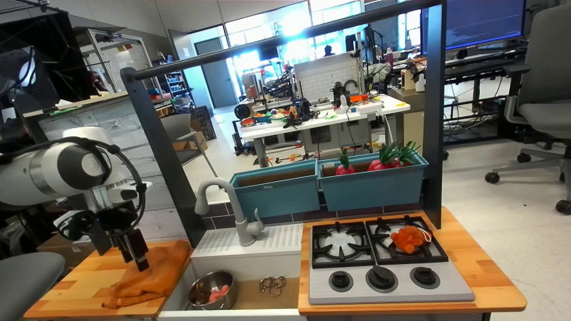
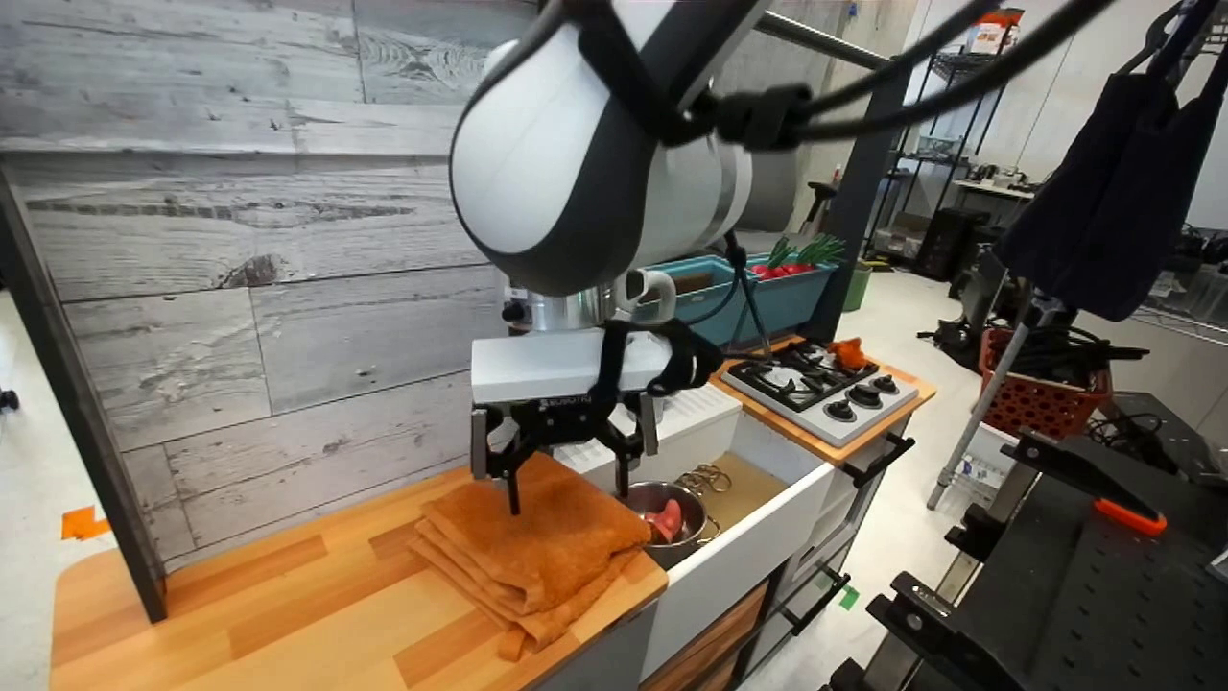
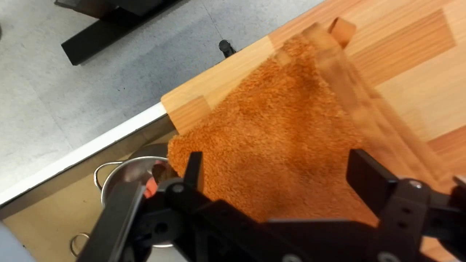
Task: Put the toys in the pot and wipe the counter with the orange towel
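Observation:
The orange towel [image 1: 149, 283] lies folded on the wooden counter beside the sink; it also shows in an exterior view [image 2: 576, 547] and the wrist view [image 3: 284, 120]. My gripper [image 2: 568, 494] is open, pointing down over the towel, with nothing between its fingers. In the wrist view the gripper [image 3: 276, 160] spans the towel; whether the fingertips touch it I cannot tell. The steel pot [image 1: 228, 278] stands in the sink with pink toys [image 1: 218, 293] and a dark brown thing inside. In the wrist view my left finger partly hides the pot [image 3: 125, 176].
Metal rings [image 1: 273, 284] lie in the sink near the pot. A grey faucet [image 1: 232, 200] rises behind the sink. A stove [image 1: 383, 285] stands beyond it, with an orange bunched thing [image 1: 408, 240] on a burner. Teal planters [image 1: 276, 196] hang behind. A wood-patterned panel [image 2: 288, 288] backs the counter.

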### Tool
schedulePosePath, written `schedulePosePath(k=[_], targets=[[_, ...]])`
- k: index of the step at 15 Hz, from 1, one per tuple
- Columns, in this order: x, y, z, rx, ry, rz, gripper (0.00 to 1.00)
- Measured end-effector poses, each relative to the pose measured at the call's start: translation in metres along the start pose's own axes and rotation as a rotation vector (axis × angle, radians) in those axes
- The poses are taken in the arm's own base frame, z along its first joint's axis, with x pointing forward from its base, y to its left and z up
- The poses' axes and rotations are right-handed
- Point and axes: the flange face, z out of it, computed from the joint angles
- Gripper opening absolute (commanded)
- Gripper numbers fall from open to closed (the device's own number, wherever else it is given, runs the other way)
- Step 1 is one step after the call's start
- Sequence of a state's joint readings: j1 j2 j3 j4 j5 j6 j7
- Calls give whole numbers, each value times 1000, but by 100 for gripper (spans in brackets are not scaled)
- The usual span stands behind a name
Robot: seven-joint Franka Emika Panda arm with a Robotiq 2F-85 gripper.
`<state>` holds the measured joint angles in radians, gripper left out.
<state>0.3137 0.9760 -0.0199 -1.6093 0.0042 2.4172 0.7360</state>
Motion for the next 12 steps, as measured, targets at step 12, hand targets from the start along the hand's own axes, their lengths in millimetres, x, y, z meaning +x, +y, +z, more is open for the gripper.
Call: schedulePosePath(k=[12], targets=[[-64, 32, -94, -72, 77, -111, 100]])
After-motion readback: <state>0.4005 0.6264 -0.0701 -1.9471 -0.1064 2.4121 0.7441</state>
